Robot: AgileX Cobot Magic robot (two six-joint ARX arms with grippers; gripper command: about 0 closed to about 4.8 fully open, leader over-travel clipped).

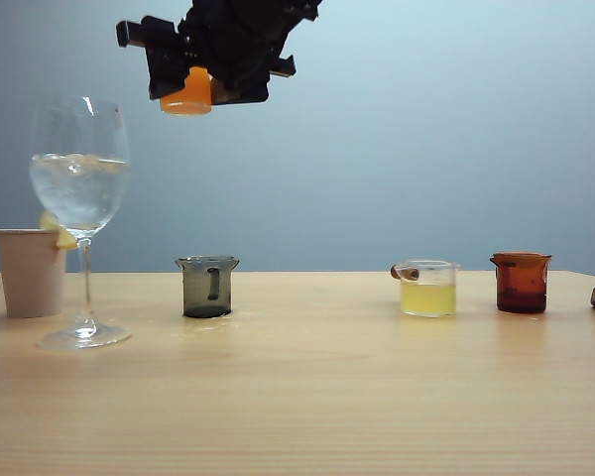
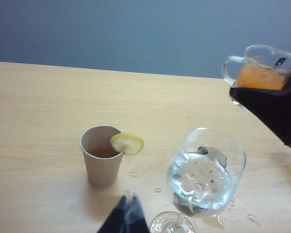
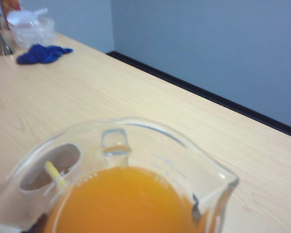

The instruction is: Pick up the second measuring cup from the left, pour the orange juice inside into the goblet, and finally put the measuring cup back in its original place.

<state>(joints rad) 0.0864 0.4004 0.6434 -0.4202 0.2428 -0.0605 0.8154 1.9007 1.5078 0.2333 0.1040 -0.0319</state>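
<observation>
Right end effector (image 1: pixel 193 89) grips cup (image 2: pixel 262 68) of juice (image 3: pixel 123 201) high beside goblet (image 1: pixel 79 198), staged for pouring; left end effector (image 2: pixel 126 218) closed and empty.

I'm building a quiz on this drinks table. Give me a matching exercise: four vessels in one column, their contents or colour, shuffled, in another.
Column A:
1. goblet
2. measuring cup held aloft by the right gripper
3. paper cup
4. rightmost cup

Column B:
a. lemon slice on rim
b. orange juice
c. amber-brown glass
d. clear liquid with ice

Pairs: 1-d, 2-b, 3-a, 4-c
</observation>
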